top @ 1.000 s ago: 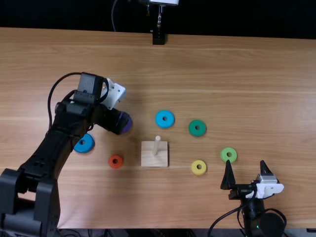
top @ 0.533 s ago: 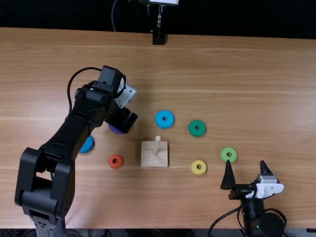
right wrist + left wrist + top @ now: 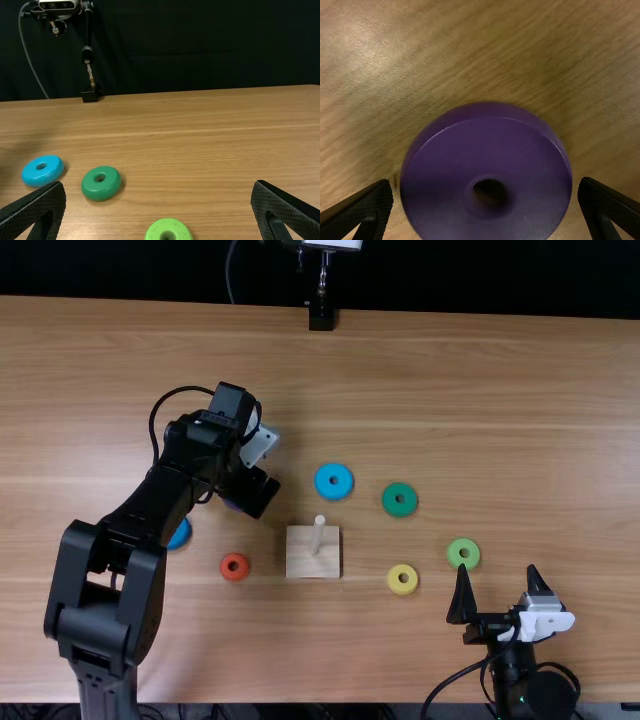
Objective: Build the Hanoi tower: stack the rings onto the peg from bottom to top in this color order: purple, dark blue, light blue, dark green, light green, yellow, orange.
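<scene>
From my station I monitor the table [image 3: 500, 390], its surface light brown wood. The left arm [image 3: 160, 495] extends over the table's left part. Its gripper [image 3: 255, 502] is released: the left wrist view gives me both fingers spread, one on each side of the purple ring, with a narrow gap at each side. The right arm [image 3: 545, 695] is at the near edge, right of the middle. Its gripper [image 3: 497, 568] is also released, fingers wide apart.

The base [image 3: 298, 558] sits near the middle, its peg [image 3: 318, 530] upright.

I locate the rings as follows. The purple ring [image 3: 445, 165] lies flat on the table, left of the base and farther from me. The dark blue ring [image 3: 180, 533] is left of the base, partly covered by the left arm. The light blue ring [image 3: 322, 481] is just beyond the base. The dark green ring [image 3: 390, 502] is right of it. The light green ring [image 3: 463, 543] is near the right gripper. The yellow ring [image 3: 395, 578] is right of the base; the orange ring [image 3: 234, 558] is left of it.
</scene>
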